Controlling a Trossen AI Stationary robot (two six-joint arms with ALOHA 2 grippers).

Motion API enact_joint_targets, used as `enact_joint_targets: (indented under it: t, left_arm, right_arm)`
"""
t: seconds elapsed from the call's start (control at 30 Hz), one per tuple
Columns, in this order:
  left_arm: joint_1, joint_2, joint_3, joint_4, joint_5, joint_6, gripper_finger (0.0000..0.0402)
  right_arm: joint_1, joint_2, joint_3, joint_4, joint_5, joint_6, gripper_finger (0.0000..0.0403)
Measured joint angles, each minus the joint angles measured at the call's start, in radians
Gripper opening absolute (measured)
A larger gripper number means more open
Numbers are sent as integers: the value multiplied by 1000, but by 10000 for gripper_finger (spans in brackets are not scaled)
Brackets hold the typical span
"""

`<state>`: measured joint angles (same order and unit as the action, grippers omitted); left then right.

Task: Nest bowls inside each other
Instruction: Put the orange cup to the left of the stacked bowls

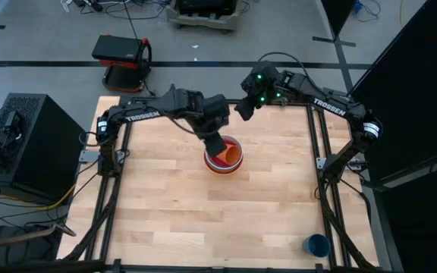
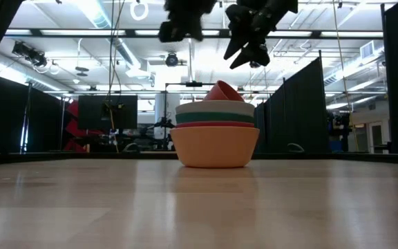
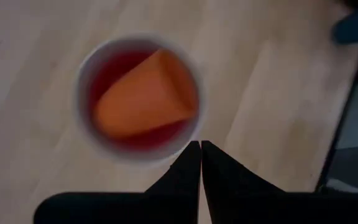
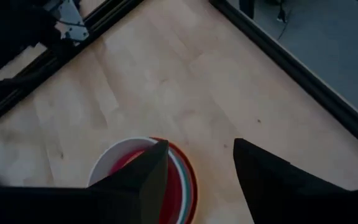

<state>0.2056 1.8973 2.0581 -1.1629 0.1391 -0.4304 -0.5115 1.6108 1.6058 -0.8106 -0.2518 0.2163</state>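
my left gripper [image 3: 201, 146] hangs pinched empty above the nested bowls [image 2: 215, 135]; my right gripper [image 4: 197, 165], fingers apart, waits at two o'clock. the orange cup [image 3: 143, 94] lies tilted inside; nesting looks finished, so next i'd open my left gripper and reach for the cup.

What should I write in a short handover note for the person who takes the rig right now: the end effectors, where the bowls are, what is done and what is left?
Left end effector: shut, empty, above the bowl stack.
Right end effector: open, empty, raised behind the stack toward the table's far edge.
Bowls: one stack near the table's centre. The wide yellow-orange plastic bowl is at the bottom, then the red-orange bowl, the teal green bowl and the white bowl. The innermost looks dark pink.
A small orange cup lies tilted on top.
A dark blue cup stands apart near the front right corner.
Done: nesting appears complete.
Left: possibly the tilted cup; check the stack.
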Motion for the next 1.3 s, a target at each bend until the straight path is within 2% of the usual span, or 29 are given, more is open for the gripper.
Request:
enact_joint_targets:
  t: [0.23,0.57,0.67,1.2,1.3]
  left_arm:
    - [-63,22,0,44,15,4,24]
    - [-65,117,0,1,-6,-34,160]
    - [-63,131,0,-2,-36,-40,184]
    - [-61,170,1,-28,-116,-43,52]
    - [-61,170,3,-34,-116,-28,13]
  right_arm:
    - [-40,0,0,-5,-13,-12,178]
    - [-60,0,0,-72,-16,-54,177]
    - [-61,-1,0,-74,-16,-64,181]
    - [-62,-1,0,-69,-25,-67,179]
    - [-62,-1,0,-68,-31,-67,173]
